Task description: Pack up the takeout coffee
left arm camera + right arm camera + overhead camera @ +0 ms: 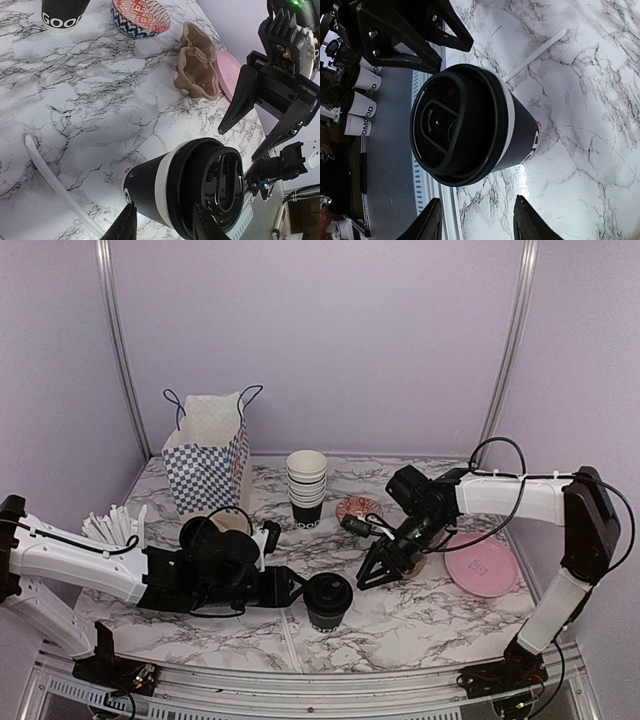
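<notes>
The takeout coffee (327, 602), a small black cup with a white band and a black lid, stands upright near the table's front middle. It also shows in the left wrist view (165, 192) and the right wrist view (470, 130). My left gripper (298, 590) is open at the cup's left side. Its fingertips (122, 227) flank the cup's near side, and I cannot tell whether they touch it. My right gripper (367, 575) is open and empty just right of the cup, with its tips (427, 220) short of it.
A blue-checked paper bag (207, 455) stands open at the back left. A stack of white-rimmed cups (306, 488) and a patterned bowl (360, 508) sit behind. A pink plate (480, 568) lies at the right. White straws (115, 528) lie at the left, and one straw (55, 185) lies near the cup.
</notes>
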You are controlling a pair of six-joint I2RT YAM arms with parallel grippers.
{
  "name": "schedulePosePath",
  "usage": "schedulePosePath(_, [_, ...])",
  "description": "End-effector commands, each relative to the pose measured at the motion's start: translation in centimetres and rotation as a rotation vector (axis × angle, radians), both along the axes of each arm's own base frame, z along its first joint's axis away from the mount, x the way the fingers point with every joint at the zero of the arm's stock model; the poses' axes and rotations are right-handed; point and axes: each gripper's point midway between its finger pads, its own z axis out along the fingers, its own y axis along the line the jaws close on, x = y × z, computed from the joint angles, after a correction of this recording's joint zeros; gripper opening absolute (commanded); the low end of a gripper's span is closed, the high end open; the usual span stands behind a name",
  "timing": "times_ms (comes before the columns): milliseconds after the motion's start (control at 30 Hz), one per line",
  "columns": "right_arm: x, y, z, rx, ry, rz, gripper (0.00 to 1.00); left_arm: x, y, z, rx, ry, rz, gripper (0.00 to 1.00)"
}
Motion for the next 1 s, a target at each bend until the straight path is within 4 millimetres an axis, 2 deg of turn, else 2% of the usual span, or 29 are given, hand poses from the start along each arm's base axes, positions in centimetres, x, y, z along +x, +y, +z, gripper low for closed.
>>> schedulePosePath(0, [0.4, 0.5, 1.1, 0.039, 0.013, 0.015, 0.46, 0.4, -0.8, 0.7, -0.022, -0.013, -0.016, 0.39])
schedulePosePath(533, [0.1, 1.4, 0.1, 0.026, 0.065, 0.048, 0.47, 0.3, -1.2, 0.0, -0.013, 0.008, -0.031, 0.38])
schedulePosePath(700, [0.6, 1.6, -1.0, -0.013, 0.079, 0.036, 0.42, 0.4, -0.9, -0.9, -0.004, 0.038, -0.013, 0.36])
schedulePosePath(967, [1.4, 1.5, -3.9, -0.105, 0.113, 0.006, 0.34, 1.0, -0.3, -3.8, 0.01, 0.161, 0.024, 0.31])
